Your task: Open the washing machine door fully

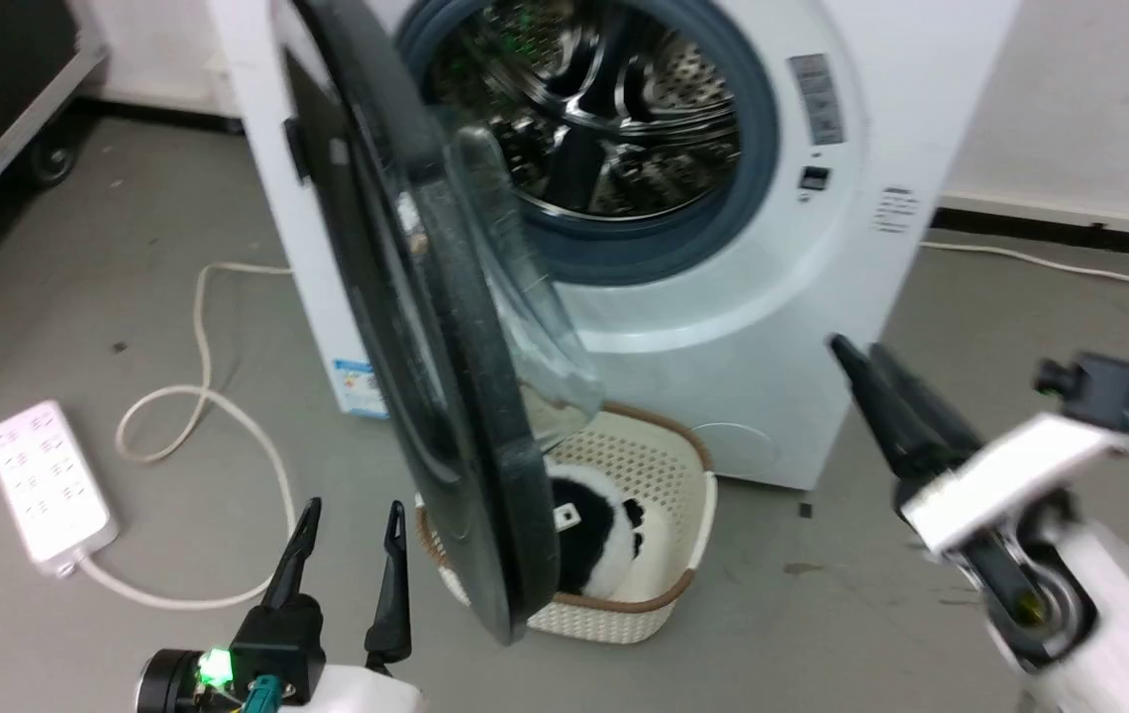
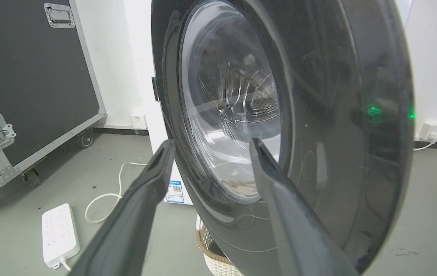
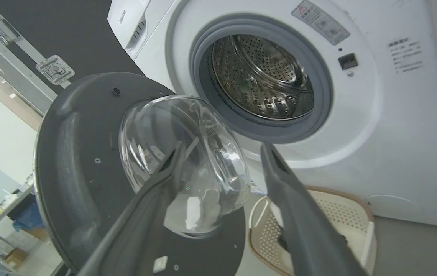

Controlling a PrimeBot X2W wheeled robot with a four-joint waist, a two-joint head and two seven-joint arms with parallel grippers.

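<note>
Door point(image 1: 470, 416) hangs approx half-open, edge-on, off washing machine point(image 1: 822, 297). R gripper point(image 1: 857, 347) wide, empty, faces inner side, prob. to shove it wider; L gripper point(image 1: 355, 507) wide, beside outer face.

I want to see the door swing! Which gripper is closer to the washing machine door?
Left. The left gripper hangs open beside the black outer face of the washing machine door; the right gripper is farther off, on its glass-bowl side.
</note>
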